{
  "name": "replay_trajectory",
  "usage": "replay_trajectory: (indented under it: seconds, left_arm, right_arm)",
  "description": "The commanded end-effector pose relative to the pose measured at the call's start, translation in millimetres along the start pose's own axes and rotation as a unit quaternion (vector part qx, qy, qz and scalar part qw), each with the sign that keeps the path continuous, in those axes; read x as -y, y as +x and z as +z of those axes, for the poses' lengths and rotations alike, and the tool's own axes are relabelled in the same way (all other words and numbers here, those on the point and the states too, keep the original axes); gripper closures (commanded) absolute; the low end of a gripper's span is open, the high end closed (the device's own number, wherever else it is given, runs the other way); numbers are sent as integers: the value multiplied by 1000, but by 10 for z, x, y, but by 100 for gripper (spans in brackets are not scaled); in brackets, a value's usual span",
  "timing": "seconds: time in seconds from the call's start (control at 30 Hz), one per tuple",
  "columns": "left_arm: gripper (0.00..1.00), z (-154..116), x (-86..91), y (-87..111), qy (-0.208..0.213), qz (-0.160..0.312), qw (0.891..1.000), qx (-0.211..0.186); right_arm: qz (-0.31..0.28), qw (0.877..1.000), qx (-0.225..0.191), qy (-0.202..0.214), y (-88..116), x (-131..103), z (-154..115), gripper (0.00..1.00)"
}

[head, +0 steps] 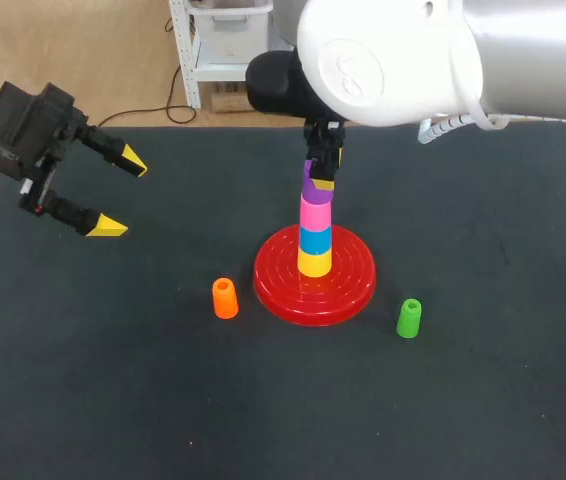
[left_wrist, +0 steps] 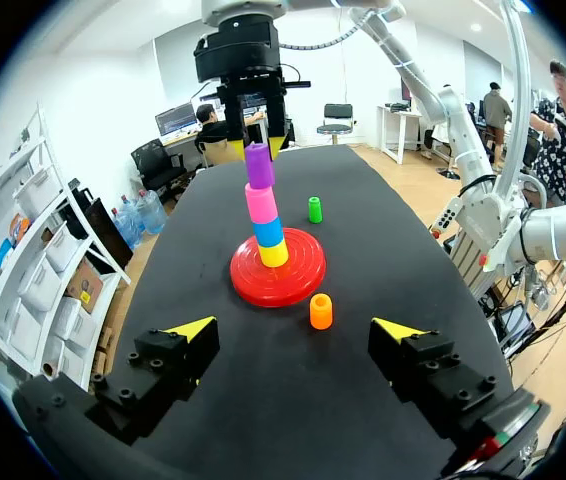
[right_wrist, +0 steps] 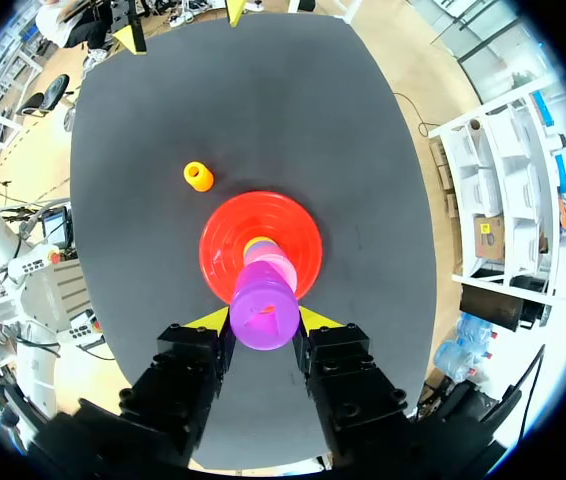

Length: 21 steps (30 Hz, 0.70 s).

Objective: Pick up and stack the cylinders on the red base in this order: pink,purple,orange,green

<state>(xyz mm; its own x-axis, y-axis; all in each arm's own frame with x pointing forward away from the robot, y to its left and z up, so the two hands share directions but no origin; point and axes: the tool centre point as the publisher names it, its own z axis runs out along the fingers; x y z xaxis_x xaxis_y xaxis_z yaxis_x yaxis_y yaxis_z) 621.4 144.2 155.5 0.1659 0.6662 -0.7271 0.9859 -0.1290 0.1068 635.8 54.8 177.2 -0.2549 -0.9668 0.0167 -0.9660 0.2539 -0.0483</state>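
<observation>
On the red base (head: 273, 290) stands a stack of yellow, blue and pink cylinders (head: 314, 213). The purple cylinder (head: 310, 185) sits slightly tilted on top of the pink one. My right gripper (head: 323, 168) is shut on the purple cylinder (right_wrist: 263, 310), with a yellow tip against each side. The orange cylinder (head: 225, 298) stands upright on the mat left of the base. The green cylinder (head: 409, 318) stands to the base's right. My left gripper (head: 120, 193) hangs open and empty at the far left; in its wrist view the orange cylinder (left_wrist: 321, 311) is ahead of it.
A dark mat (head: 483, 400) covers the table. My right arm's large white housing (head: 393, 55) looms over the back of the table, above the stack.
</observation>
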Motion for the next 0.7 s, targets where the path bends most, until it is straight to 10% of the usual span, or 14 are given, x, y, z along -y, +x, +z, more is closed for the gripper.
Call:
replay_trajectory:
  seconds: [0.03, 0.7]
  left_arm:
    - [0, 2, -8, 10, 1, 1, 1000, 1]
    - [0, 2, -8, 10, 1, 1, 1000, 1]
  right_arm:
    - [0, 1000, 1, 1, -11, -2, 16, 100]
    - [7, 1000, 2, 3, -9, 32, 30, 100]
